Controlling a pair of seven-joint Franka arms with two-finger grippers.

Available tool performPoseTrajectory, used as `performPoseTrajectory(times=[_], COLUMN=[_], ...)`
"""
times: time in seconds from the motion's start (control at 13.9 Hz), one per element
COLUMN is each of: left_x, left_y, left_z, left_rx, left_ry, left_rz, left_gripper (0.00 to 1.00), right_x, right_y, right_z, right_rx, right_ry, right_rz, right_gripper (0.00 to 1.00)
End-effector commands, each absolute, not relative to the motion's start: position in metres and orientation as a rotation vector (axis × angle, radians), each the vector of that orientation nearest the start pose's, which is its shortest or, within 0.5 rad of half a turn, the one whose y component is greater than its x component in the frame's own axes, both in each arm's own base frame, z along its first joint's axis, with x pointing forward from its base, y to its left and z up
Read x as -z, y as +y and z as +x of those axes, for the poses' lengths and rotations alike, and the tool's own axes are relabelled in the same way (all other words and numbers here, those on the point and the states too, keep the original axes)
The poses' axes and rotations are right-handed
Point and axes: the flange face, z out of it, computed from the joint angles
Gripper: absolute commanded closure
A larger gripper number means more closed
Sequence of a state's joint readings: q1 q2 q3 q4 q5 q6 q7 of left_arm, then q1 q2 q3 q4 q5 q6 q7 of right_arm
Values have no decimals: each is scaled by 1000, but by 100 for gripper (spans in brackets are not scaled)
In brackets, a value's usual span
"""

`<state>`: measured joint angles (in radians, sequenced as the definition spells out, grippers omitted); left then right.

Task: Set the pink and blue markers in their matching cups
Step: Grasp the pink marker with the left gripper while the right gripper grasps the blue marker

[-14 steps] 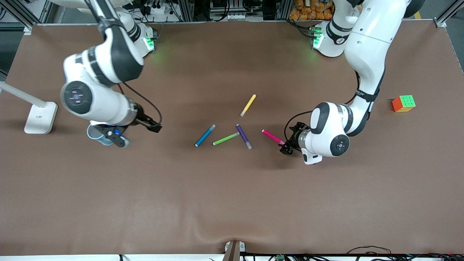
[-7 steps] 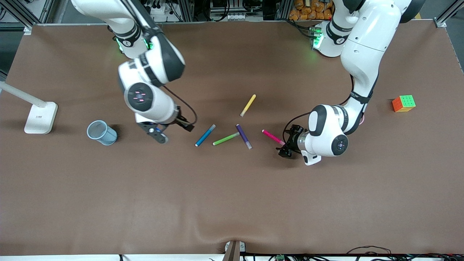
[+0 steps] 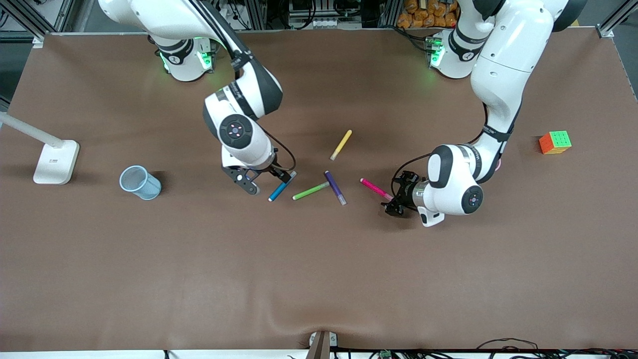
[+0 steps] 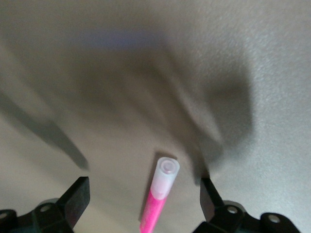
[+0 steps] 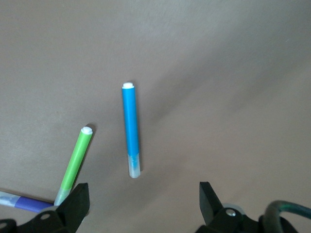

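Right gripper hovers over the blue marker, fingers wide, empty; the marker lies on the table, long axis running lengthwise between them. Left gripper, fingers wide, straddles the pink marker. Blue cup stands toward the right arm's end.

The front camera looked down from high across the table, facing both arm bases along its top edge and taking in the whole surface. The left wrist camera sat close over the pink marker, also seen from the front. The right wrist camera looked down from higher on the blue marker, shared with the front view.
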<state>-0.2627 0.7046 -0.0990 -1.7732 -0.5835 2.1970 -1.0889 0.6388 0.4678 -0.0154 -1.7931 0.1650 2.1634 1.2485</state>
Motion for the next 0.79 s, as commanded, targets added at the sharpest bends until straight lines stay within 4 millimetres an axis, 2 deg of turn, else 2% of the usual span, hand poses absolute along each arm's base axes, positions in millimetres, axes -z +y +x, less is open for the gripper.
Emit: performPoseTrajectory(times=[0.0,0.07,0.14,0.29,0.36,0.58,0.72], left_x=[-142,-137,-135,-134,-134,-135,-136], left_y=[-238,-233,-226,-224,-224,-223,-223], left_z=[580,580,583,584,584,585,585], left_rx=[-924,-933,-934,-934,-934,-932,-933], left_ry=[-1769,-1760,-1773,-1772,-1772,-1777,-1776], left_rz=[-2730,-2741,-2738,-2740,-2740,-2740,-2741], left_gripper=[0,0,0,0,1,19,28], right_x=[-261,-254,-248,-227,-224,-214,-202], right_y=[395,398,405,415,419,421,425], right_z=[511,509,505,499,496,493,490], right_rx=[-240,-238,-225,-210,-207,-208,-203], right_ry=[1140,1148,1145,1148,1140,1151,1141], right_rz=[-2917,-2918,-2914,-2912,-2915,-2917,-2922], right_gripper=[0,1,8,19,21,26,35])
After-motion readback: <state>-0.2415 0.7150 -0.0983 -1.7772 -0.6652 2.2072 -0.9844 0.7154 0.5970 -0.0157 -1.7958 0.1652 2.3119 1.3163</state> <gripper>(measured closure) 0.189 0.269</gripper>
